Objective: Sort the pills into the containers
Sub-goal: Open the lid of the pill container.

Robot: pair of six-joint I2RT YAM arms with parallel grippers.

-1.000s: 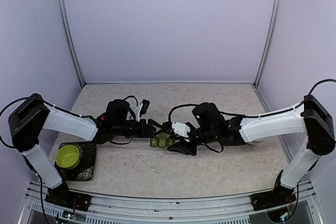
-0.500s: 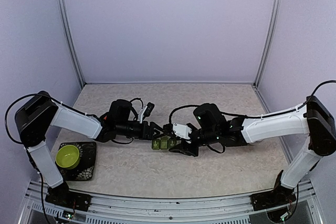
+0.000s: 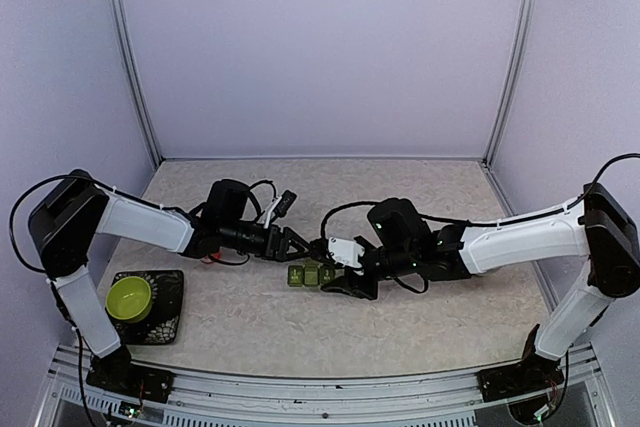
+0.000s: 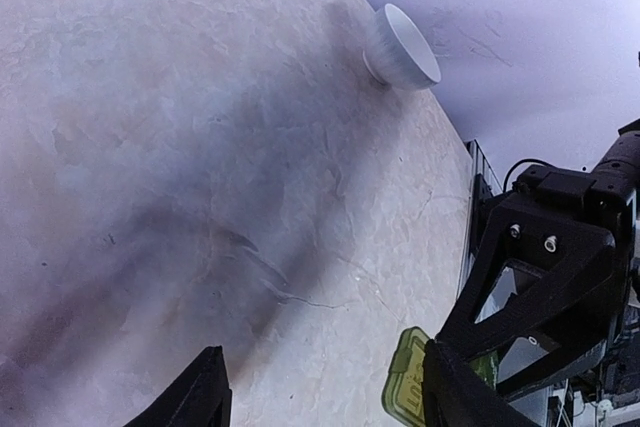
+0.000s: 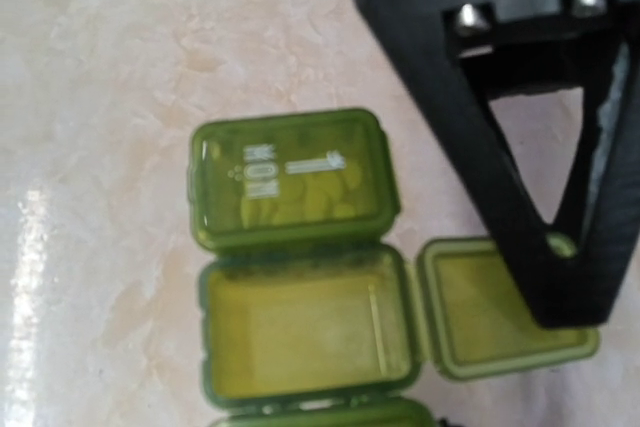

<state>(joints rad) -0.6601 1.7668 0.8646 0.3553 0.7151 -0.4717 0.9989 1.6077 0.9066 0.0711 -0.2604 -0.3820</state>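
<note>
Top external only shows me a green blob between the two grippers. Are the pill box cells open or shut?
Observer: In the right wrist view the end cell is shut. The middle cell is open, with its lid lying flat beside it.
Operator: Is there anything in the open one?
Observer: No pill shows in it. Its floor looks bare from the right wrist.
Operator: Is the left gripper carrying something?
Observer: No. In the left wrist view the left gripper is open and grips nothing.
</note>
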